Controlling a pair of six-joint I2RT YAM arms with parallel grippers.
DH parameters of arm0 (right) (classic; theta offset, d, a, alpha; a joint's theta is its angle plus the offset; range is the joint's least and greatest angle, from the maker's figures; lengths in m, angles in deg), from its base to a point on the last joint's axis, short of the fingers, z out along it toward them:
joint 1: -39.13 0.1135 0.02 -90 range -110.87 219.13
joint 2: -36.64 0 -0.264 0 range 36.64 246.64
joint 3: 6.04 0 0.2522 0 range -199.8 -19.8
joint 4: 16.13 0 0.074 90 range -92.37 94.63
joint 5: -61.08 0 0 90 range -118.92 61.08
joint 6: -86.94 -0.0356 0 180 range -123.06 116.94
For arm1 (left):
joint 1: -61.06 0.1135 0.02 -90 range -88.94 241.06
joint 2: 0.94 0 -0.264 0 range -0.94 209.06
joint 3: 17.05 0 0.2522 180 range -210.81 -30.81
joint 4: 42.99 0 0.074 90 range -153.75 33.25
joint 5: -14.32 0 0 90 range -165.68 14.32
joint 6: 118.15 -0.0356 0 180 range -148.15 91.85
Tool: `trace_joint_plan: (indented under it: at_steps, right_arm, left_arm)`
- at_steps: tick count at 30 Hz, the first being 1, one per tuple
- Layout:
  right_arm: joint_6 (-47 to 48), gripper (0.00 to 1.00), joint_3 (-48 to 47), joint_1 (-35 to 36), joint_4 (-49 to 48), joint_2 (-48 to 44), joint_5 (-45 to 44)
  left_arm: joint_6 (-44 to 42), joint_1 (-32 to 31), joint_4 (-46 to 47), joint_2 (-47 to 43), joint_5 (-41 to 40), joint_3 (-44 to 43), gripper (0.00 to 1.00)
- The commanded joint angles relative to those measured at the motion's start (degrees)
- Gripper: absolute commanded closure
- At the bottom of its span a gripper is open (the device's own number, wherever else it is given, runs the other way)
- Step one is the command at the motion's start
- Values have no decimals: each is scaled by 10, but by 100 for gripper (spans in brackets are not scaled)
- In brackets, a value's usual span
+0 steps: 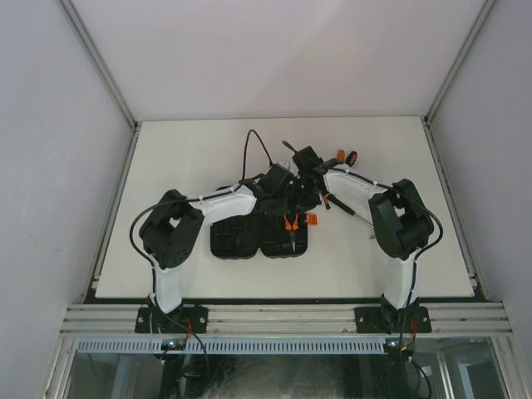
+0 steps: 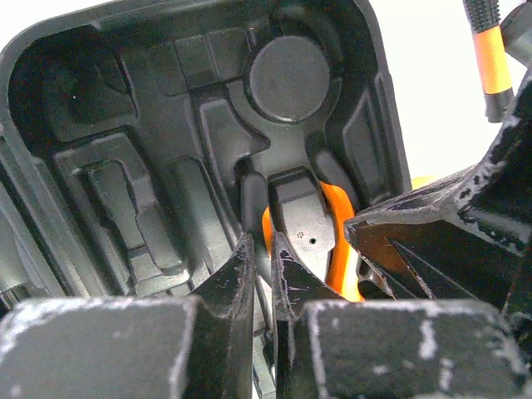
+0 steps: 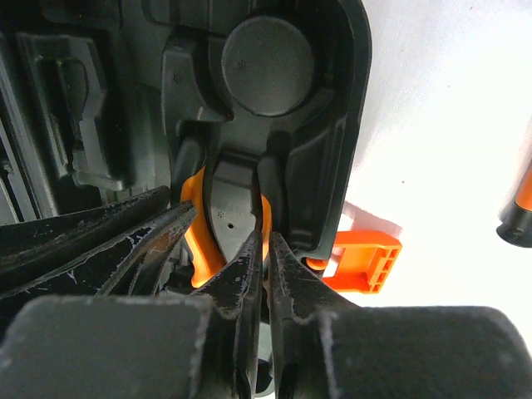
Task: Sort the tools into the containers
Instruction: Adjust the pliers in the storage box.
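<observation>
The white table (image 1: 166, 166) has tools lying to the right of the open black case (image 1: 237, 241), which lies at its middle. The orange-handled pliers (image 2: 332, 216) sit in the case's right half. The left gripper (image 2: 263, 249) and the right gripper (image 3: 264, 245) are both pinched together, with their tips at the pliers' handles. The orange latch (image 3: 366, 262) juts from the case's rim.
</observation>
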Motion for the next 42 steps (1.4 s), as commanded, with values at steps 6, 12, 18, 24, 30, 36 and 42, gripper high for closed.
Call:
trace_joint_plan:
  at_steps: [6,12,18,24,30,36,42]
  right_arm:
    - [-1,98,42,44,-24,115,-16]
    - [-7,99,42,52,-25,126,-25]
    - [-18,100,42,63,-35,138,-19]
    - [-31,100,42,74,-47,167,-9]
    - [-47,100,42,85,-62,201,0]
    - [-56,100,48,94,-82,235,17]
    - [-64,100,54,103,-104,268,36]
  left_arm:
    - [-4,-27,-40,83,28,5,100]
    - [5,-28,-27,94,43,20,100]
    - [9,-29,-8,110,52,37,100]
    - [10,-31,10,123,62,52,100]
    - [10,-36,20,142,70,60,100]
    - [21,-41,39,160,77,70,100]
    - [33,-48,51,186,92,70,100]
